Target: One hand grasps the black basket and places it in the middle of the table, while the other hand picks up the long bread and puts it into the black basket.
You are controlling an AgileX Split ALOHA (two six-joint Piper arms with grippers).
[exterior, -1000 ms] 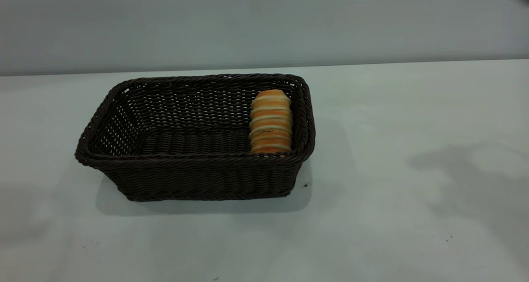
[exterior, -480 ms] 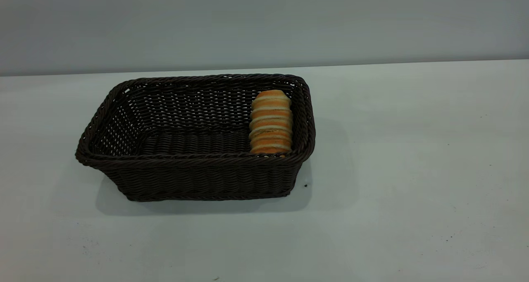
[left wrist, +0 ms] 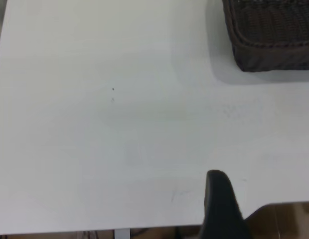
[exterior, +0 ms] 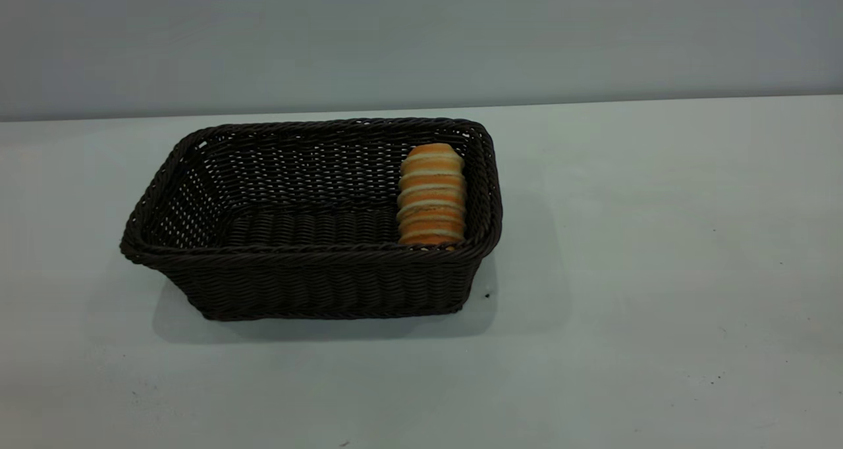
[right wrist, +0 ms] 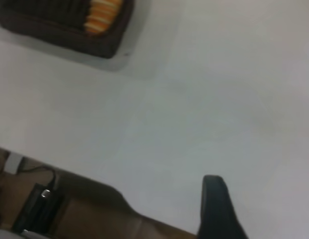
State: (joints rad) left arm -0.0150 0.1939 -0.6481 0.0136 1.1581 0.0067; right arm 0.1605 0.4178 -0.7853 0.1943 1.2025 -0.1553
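- Jaws: can't tell how they stand on either arm. Each wrist view shows only one dark finger tip, left (left wrist: 222, 199) and right (right wrist: 217, 204); neither holds anything.
- Both grippers hang over the table (exterior: 658, 238) near its edges, well apart from the load, and neither shows in the exterior view. Both arms look pulled back, still moving.
- Basket (exterior: 309, 284) sits a bit left of table centre, nearer the far edge than the near one, flat on its base.
- Bread (exterior: 431, 195) lies inside the basket, at its right end beside the right wall, long axis running near-to-far.
- Key relation: bread's end of the basket faces the right arm, so the right gripper is the nearer one; the right wrist view shows that corner (right wrist: 102, 22) with bread in it.
- Judgement: task looks done, no grasp pending.
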